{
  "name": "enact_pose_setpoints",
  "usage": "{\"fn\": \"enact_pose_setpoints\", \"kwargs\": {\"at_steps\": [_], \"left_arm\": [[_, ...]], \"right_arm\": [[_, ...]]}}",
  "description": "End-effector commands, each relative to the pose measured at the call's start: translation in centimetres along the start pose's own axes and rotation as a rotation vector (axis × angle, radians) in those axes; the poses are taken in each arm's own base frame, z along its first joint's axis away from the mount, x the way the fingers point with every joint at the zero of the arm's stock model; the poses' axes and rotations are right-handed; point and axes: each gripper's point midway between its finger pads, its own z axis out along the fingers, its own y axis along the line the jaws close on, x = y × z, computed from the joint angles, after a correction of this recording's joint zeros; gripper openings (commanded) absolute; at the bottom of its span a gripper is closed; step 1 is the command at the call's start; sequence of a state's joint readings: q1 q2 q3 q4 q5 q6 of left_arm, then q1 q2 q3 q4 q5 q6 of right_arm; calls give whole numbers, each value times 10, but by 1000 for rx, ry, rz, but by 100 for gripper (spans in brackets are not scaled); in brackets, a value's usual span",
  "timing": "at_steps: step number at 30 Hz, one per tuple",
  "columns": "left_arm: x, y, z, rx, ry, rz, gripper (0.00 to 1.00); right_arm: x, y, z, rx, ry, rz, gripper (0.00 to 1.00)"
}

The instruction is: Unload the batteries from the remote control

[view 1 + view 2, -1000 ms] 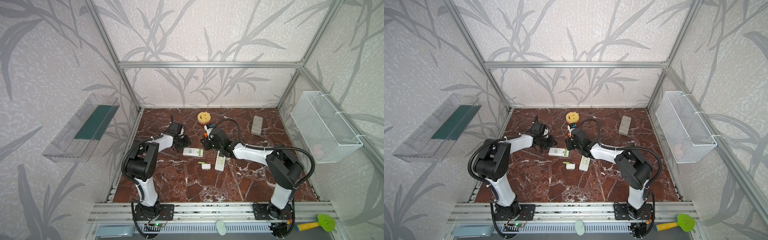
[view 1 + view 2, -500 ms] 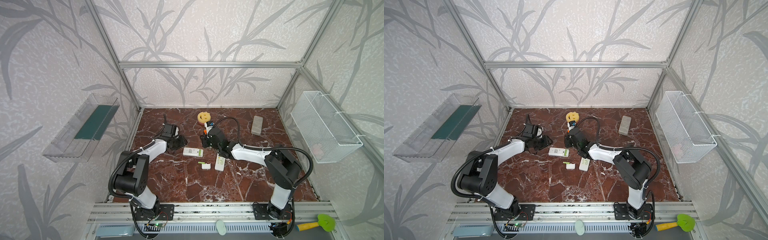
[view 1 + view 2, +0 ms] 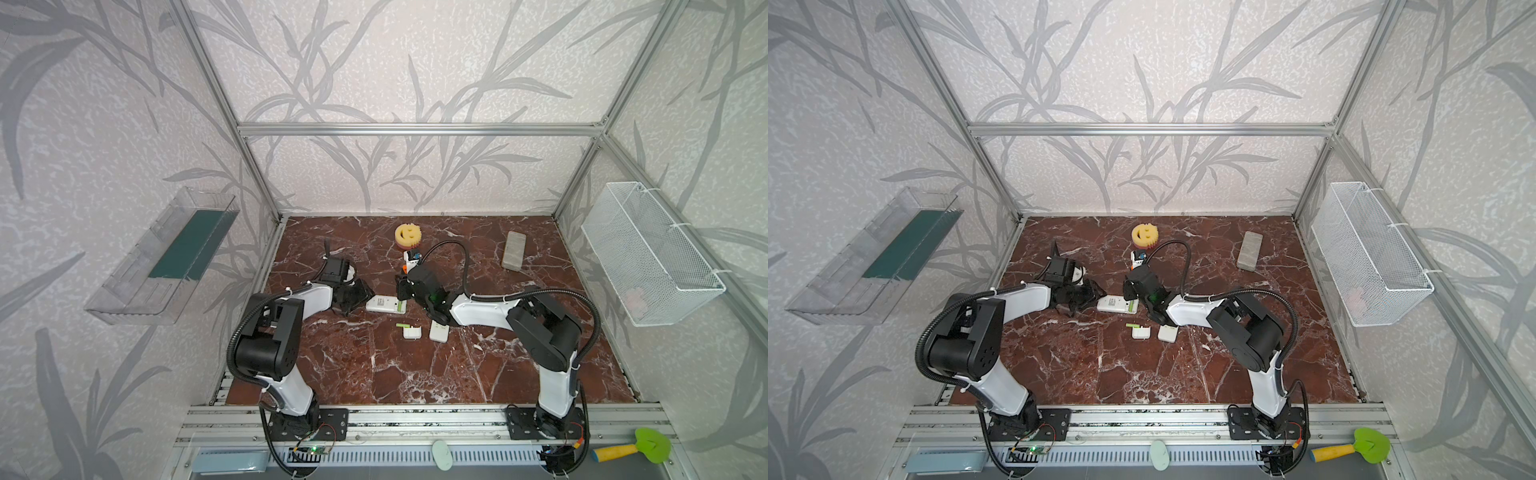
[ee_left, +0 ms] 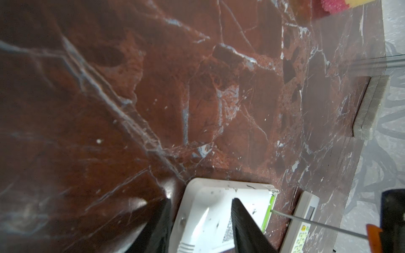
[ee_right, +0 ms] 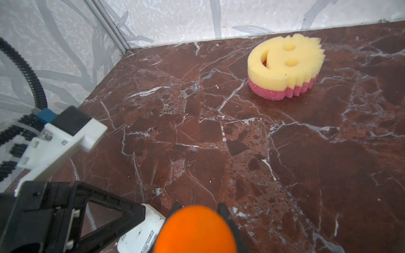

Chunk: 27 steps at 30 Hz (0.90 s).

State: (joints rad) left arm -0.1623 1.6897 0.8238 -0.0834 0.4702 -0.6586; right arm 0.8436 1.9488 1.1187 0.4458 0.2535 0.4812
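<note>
A white remote control (image 3: 381, 304) lies face down on the marble, with a lime-green battery (image 3: 400, 306) showing at its open right end. My left gripper (image 4: 201, 199) is open at the remote's left end: one finger beside its edge, the other over its back. My right gripper (image 5: 199, 206) is shut on an orange-handled screwdriver (image 5: 195, 230). The thin screwdriver shaft (image 4: 317, 223) reaches to that battery (image 4: 269, 210). A loose battery (image 3: 401, 326) lies on the table in front of the remote, seen in both top views.
A small white cover (image 3: 412, 332) lies by the loose battery. A second remote (image 4: 304, 221) lies partly under my right arm. A yellow-pink smiley sponge (image 3: 408, 236) and a grey block (image 3: 513, 250) sit toward the back. A wire basket (image 3: 648, 257) hangs on the right wall.
The left arm's elbow swung outward and came only partway back, and its gripper has dropped closer onto the remote's left end. The right arm with the screwdriver has shifted a little to the left.
</note>
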Motion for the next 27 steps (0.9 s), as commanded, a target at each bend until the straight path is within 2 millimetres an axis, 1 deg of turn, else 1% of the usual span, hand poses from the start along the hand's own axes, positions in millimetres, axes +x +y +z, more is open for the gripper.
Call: {"fn": "enact_pose_setpoints", "kwargs": {"at_steps": [1, 3, 7, 10, 16, 19, 21, 23, 27], "left_arm": [[9, 0, -3, 22, 16, -26, 47], [15, 4, -4, 23, 24, -34, 46], [20, 7, -4, 21, 28, -40, 46], [22, 7, -4, 25, 33, -45, 41], [26, 8, -3, 29, 39, -62, 36], [31, 9, -2, 33, 49, -68, 35], [38, 11, -1, 30, 60, -70, 33], [44, 15, -2, 23, 68, -74, 33], [53, 24, -1, 11, 77, -86, 31]], "right_arm": [[-10, -3, -4, 17, -47, 12, 0], [-11, -3, -5, 20, -50, 7, 0], [-8, -5, -3, 22, -40, 1, 0], [-3, -7, 1, 20, -26, 19, 0], [3, -7, 8, 9, -28, 113, 0], [4, -12, 9, 15, -38, 162, 0], [2, -17, 7, 38, -50, 163, 0], [-1, -21, 4, 54, -67, 201, 0], [-1, -37, -1, 80, -103, 282, 0]]}}
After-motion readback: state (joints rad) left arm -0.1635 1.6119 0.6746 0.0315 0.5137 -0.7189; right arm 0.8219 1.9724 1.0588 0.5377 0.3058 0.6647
